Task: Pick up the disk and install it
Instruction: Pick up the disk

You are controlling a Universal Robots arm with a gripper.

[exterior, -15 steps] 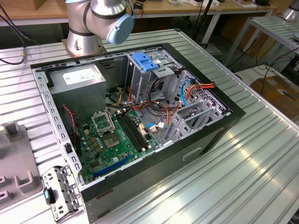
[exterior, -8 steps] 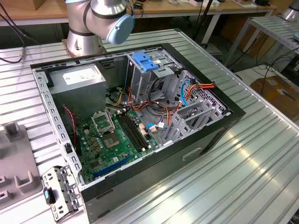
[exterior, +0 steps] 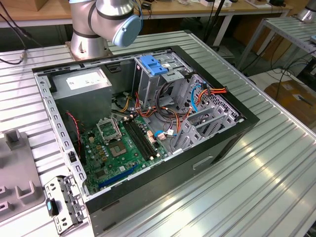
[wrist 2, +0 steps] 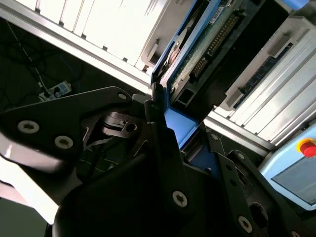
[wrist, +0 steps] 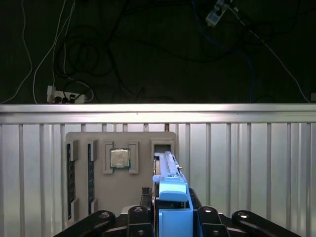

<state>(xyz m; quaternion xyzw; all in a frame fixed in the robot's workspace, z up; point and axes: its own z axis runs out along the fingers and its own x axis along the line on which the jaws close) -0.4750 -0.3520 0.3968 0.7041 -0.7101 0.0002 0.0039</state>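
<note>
The disk (wrist: pixel 173 195) stands on edge in its bright blue carrier frame, over a slot of a grey holder plate (wrist: pixel 98 197). In the first wrist view my gripper (wrist: pixel 170 219) has its black fingers (wrist: pixel 140 217) pressed against both sides of the carrier, shut on it. The second wrist view shows the disk's green circuit board (wrist 2: pixel 207 42) and blue frame edge (wrist 2: pixel 180 126) running away from the gripper (wrist 2: pixel 160 116). Whether the disk still rests in the slot, I cannot tell.
An open black computer case (exterior: pixel 247 118) lies on the ribbed metal table, with a motherboard (exterior: pixel 123 143), a power supply (exterior: pixel 81 84) and a metal drive cage topped by a blue latch (exterior: pixel 153 66). The holder plate carries a processor (wrist: pixel 119 158) and memory sticks (wrist: pixel 70 173). The arm's base (exterior: pixel 98 24) stands behind the case.
</note>
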